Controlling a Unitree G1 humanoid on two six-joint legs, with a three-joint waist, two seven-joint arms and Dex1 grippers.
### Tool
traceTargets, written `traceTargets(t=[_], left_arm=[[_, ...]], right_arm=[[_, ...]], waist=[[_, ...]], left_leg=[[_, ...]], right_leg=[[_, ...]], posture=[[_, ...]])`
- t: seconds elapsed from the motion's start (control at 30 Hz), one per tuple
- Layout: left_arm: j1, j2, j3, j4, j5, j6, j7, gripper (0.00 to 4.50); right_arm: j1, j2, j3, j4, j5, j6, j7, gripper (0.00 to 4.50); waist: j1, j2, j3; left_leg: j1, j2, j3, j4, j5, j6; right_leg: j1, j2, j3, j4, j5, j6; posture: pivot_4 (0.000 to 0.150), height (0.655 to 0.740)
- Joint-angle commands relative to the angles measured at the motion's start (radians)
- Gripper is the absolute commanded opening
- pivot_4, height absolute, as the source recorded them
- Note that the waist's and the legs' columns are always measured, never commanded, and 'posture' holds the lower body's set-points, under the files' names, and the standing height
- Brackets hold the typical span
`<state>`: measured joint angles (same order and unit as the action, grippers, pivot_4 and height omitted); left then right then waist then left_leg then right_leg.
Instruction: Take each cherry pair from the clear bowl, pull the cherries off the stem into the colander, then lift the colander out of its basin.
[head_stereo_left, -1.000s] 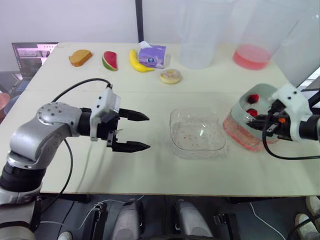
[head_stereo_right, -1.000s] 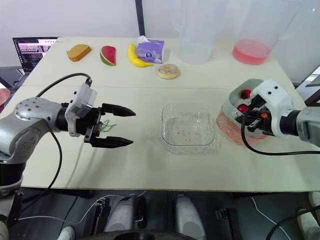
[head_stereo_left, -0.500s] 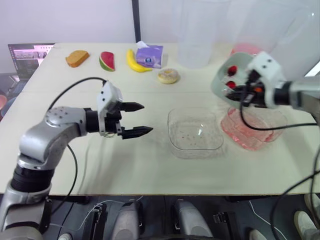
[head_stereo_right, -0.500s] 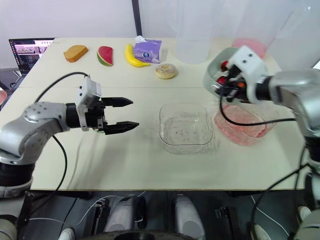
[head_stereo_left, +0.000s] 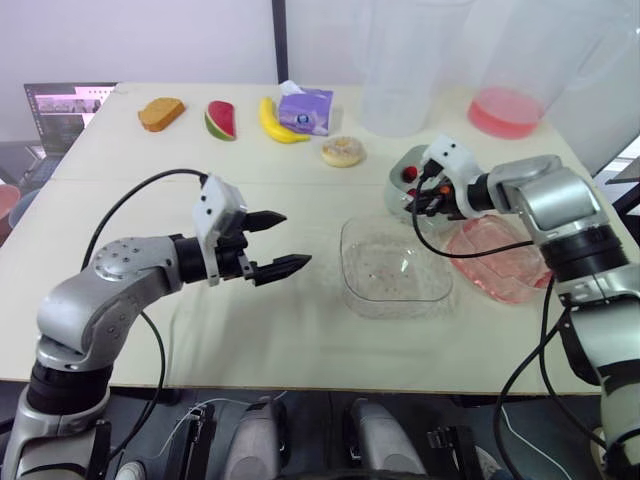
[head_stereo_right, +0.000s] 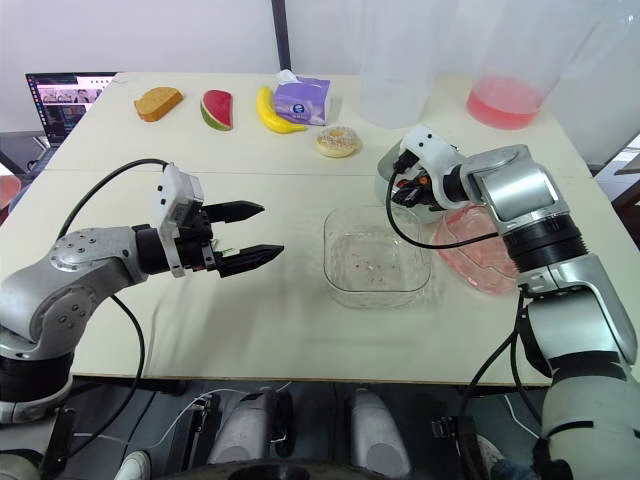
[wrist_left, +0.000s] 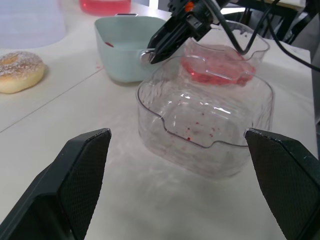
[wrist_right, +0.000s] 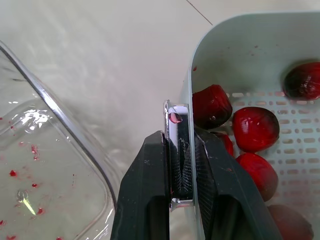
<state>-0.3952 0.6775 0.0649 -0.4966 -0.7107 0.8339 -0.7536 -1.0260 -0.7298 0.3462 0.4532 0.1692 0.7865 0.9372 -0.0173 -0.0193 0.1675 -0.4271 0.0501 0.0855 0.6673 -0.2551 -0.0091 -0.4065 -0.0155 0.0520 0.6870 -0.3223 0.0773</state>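
Note:
The pale mint colander with several red cherries in it is out of its basin, low on the table just beyond the clear bowl. My right gripper is shut on the colander's metal rim handle. The clear bowl holds only red specks. To its right stands the pink-stained clear basin. My left gripper is open, holds nothing, and hovers left of the bowl, pointing at it. Whether the colander rests on the table or hangs just above it, I cannot tell.
Along the far edge lie a toy bread slice, a watermelon slice, a banana, a purple tissue pack and a doughnut. Tall clear containers stand behind, one with pink liquid. A laptop sits far left.
My right gripper lifted the colander out of the basin, carried it left and lowered it beyond the clear bowl. My left gripper stayed open and drifted slightly toward the bowl.

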Motion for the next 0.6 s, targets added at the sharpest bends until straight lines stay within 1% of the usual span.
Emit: traceTargets(t=[0.03, 0.27, 0.33, 0.37, 0.4, 0.57, 0.6], left_arm=[[-0.001, 0.015, 0.031, -0.037, -0.020, -0.003, 0.005, 4.50], [-0.002, 0.030, 0.029, -0.029, -0.026, -0.007, -0.007, 4.50], [-0.003, 0.032, 0.027, -0.027, -0.028, -0.009, -0.008, 4.50], [-0.004, 0.034, 0.026, -0.027, -0.028, -0.010, -0.009, 4.50], [-0.004, 0.035, 0.025, -0.026, -0.029, -0.010, -0.010, 4.50], [-0.012, 0.034, 0.019, -0.017, -0.031, -0.011, -0.016, 4.50], [-0.013, 0.034, 0.018, -0.016, -0.032, -0.011, -0.018, 4.50]], right_arm=[[-0.030, 0.012, -0.044, 0.029, -0.027, -0.037, 0.000, 0.18], [-0.010, 0.027, -0.065, 0.028, -0.048, -0.039, -0.001, 0.18], [-0.004, 0.026, -0.066, 0.011, -0.054, -0.035, 0.001, 1.21], [-0.001, 0.026, -0.068, 0.002, -0.056, -0.032, 0.003, 1.47], [0.001, 0.026, -0.072, -0.005, -0.057, -0.028, 0.003, 1.87], [0.002, 0.020, -0.092, -0.051, -0.057, -0.001, 0.002, 4.30], [0.002, 0.016, -0.098, -0.068, -0.056, 0.008, 0.002, 4.46]], waist=[[0.000, 0.000, 0.000], [0.000, 0.000, 0.000], [0.000, 0.000, 0.000], [0.000, 0.000, 0.000], [0.000, 0.000, 0.000], [0.000, 0.000, 0.000], [0.000, 0.000, 0.000]], left_leg=[[0.000, 0.000, 0.000, 0.000, 0.000, 0.000], [0.000, 0.000, 0.000, 0.000, 0.000, 0.000], [0.000, 0.000, 0.000, 0.000, 0.000, 0.000], [0.000, 0.000, 0.000, 0.000, 0.000, 0.000], [0.000, 0.000, 0.000, 0.000, 0.000, 0.000], [0.000, 0.000, 0.000, 0.000, 0.000, 0.000], [0.000, 0.000, 0.000, 0.000, 0.000, 0.000]], right_leg=[[0.000, 0.000, 0.000, 0.000, 0.000, 0.000], [0.000, 0.000, 0.000, 0.000, 0.000, 0.000], [0.000, 0.000, 0.000, 0.000, 0.000, 0.000], [0.000, 0.000, 0.000, 0.000, 0.000, 0.000], [0.000, 0.000, 0.000, 0.000, 0.000, 0.000], [0.000, 0.000, 0.000, 0.000, 0.000, 0.000], [0.000, 0.000, 0.000, 0.000, 0.000, 0.000]], posture=[[0.150, 0.7400], [0.150, 0.7400], [0.150, 0.7400], [0.150, 0.7400], [0.150, 0.7400], [0.150, 0.7400], [0.150, 0.7400]])
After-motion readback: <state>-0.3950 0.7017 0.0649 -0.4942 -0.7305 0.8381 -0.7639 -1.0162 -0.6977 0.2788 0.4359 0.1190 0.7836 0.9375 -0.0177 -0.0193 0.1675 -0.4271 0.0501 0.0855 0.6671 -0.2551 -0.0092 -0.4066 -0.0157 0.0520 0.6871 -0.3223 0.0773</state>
